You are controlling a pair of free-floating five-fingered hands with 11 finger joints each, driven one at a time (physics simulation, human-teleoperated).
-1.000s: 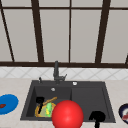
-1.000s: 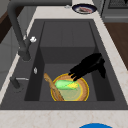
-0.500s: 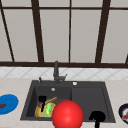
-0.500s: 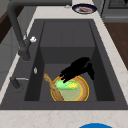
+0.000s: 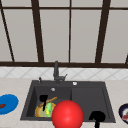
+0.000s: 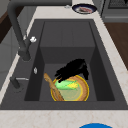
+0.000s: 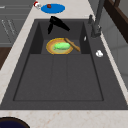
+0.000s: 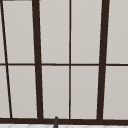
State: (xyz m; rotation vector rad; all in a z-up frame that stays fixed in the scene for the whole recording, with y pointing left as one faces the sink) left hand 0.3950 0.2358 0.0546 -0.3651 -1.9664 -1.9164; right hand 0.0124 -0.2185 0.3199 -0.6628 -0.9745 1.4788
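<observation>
the green sponge [image 6: 65, 85] lies in the yellow bowl [image 6: 81, 93] in the sink basin [image 6: 67, 53], beside a wooden spoon [image 6: 52, 87]. our left hand [image 6: 72, 70] hovers just over it, fingers loosely spread, holding nothing. we'd lower straight, avoiding the spoon. our right hand [image 5: 97, 117] idles at the front rim; we cannot tell its fingers.

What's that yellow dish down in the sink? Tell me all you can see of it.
The yellow dish is a round, shallow plate with an orange-gold rim, lying flat on the floor of the sink's deep basin. A green sponge-like block lies on it, and a wooden utensil leans across its edge. The left hand hovers just over it, fingers pointing down; contact is unclear.
</observation>
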